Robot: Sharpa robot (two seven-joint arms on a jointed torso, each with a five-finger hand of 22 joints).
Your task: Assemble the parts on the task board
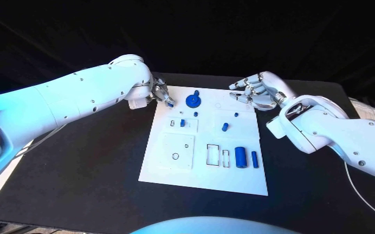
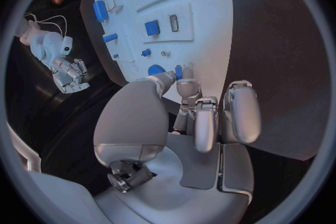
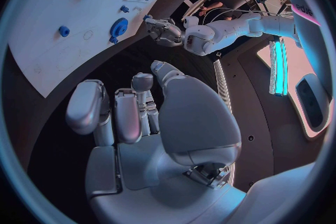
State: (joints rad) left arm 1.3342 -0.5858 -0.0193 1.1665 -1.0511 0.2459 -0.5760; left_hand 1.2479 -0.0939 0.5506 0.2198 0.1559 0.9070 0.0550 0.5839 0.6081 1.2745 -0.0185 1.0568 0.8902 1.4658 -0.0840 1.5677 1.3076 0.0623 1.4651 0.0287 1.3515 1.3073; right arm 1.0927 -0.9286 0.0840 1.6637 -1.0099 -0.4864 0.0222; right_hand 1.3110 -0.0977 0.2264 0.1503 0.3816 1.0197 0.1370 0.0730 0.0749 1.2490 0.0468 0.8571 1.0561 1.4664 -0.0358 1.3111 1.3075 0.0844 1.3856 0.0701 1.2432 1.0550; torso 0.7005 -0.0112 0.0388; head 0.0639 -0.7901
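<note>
While board (image 1: pixel 176 163) lies flat mid-table, we see left hand (image 1: pixel 160 94) at its far corner, pinching small blue peg (image 2: pixel 179 71). Right hand (image 1: pixel 258 90) hovers by other far corner, fingers curled, holding nothing. Peg looks light, hard, slippery; we'd pinch its sides.

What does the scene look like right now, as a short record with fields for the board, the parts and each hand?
board: white task board in the middle of the black table
parts: blue gear near the far edge; two blue cylinders lying flat near the front right
left hand: at the board's far left corner, pinching a small blue part
right hand: beyond the far right corner, fingers curled, holding nothing
</note>
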